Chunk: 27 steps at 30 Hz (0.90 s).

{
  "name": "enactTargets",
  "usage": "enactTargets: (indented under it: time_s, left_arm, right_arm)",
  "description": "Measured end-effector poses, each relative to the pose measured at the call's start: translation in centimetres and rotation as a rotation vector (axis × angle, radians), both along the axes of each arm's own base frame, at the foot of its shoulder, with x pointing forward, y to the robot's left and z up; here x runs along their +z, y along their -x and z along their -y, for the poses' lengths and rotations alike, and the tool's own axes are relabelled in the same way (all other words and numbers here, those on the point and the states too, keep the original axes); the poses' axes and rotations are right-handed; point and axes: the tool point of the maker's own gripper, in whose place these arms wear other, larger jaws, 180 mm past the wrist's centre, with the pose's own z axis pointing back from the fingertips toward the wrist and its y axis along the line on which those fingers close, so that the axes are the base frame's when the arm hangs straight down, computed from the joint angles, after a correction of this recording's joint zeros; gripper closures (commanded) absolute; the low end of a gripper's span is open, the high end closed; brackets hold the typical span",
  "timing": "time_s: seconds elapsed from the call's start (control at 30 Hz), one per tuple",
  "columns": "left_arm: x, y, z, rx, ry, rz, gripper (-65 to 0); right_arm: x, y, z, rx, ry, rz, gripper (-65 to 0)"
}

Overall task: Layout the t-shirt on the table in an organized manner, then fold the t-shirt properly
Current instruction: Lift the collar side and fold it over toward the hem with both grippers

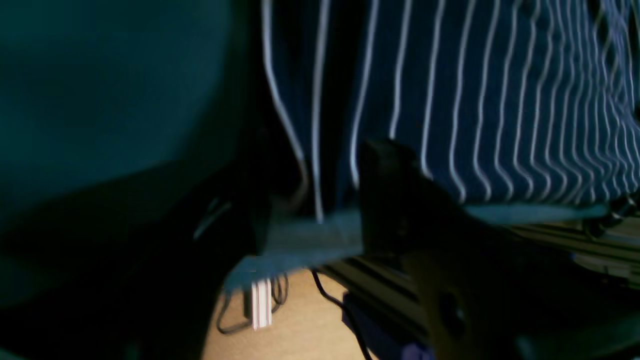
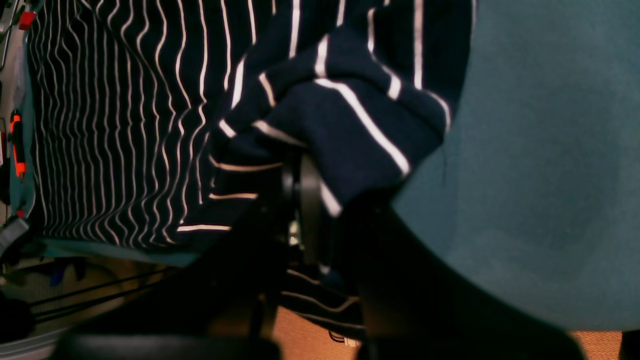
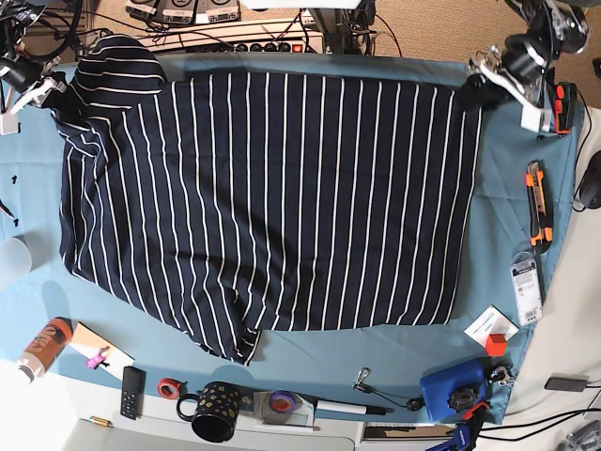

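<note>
The navy white-striped t-shirt [image 3: 282, 197] lies spread across the teal table [image 3: 498, 244], with one end bunched at the far left corner [image 3: 113, 61]. My right gripper [image 3: 47, 92] is at that corner; in the right wrist view it [image 2: 300, 175] is shut on a wad of the t-shirt [image 2: 350, 125]. My left gripper [image 3: 479, 86] is at the far right corner of the t-shirt. In the left wrist view, which is blurred, its dark fingers [image 1: 390, 195] stand apart, with the t-shirt's edge [image 1: 310, 150] hanging between them at the table's rim [image 1: 305, 240].
An orange utility knife [image 3: 535, 202] and a packet [image 3: 526, 282] lie at the right edge. Along the near edge stand a spotted mug [image 3: 214, 413], tape rolls [image 3: 169, 387], a remote [image 3: 132, 392], a bottle [image 3: 42, 346] and a blue device [image 3: 451, 390]. Cables and a power strip [image 3: 272, 42] lie behind.
</note>
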Motion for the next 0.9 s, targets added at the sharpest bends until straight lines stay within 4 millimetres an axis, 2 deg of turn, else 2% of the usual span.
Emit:
enactTargets:
  time_s: [0.07, 0.13, 0.27, 0.37, 0.47, 0.63, 0.73, 0.9]
  left_arm:
    - [0.0, -0.3, 0.3, -0.025, 0.002, -0.015, -22.9]
    - [-0.4, 0.1, 0.6, -0.051, 0.002, -0.053, -22.3]
    - [-0.7, 0.7, 0.5, -0.046, 0.003, -0.081, -16.6]
    - [-1.0, 1.3, 0.5, -0.044, 0.004, -0.097, -10.9]
    - [-0.8, 1.1, 0.4, -0.034, 0.005, -0.083, 0.0]
    - [0.5, -0.8, -0.2, 0.03, 0.016, 0.034, 0.0]
    - [0.5, -0.8, -0.2, 0.03, 0.016, 0.033, 0.0]
    - [0.5, 0.0, 0.7, -0.002, 0.068, -0.003, 0.0]
  right_arm:
    - [0.0, 0.0, 0.0, 0.0, 0.0, 0.0, 0.0]
    - [0.0, 0.0, 0.0, 0.0, 0.0, 0.0, 0.0]
    - [0.0, 0.0, 0.0, 0.0, 0.0, 0.0, 0.0]
    - [0.0, 0.0, 0.0, 0.0, 0.0, 0.0, 0.0]
    - [0.0, 0.0, 0.0, 0.0, 0.0, 0.0, 0.0]
    - [0.0, 0.0, 0.0, 0.0, 0.0, 0.0, 0.0]
    - [0.1, 0.0, 0.0, 0.0, -0.003, 0.003, 0.0]
    - [1.5, -1.0, -0.8, 0.005, -0.066, 0.088, 0.0]
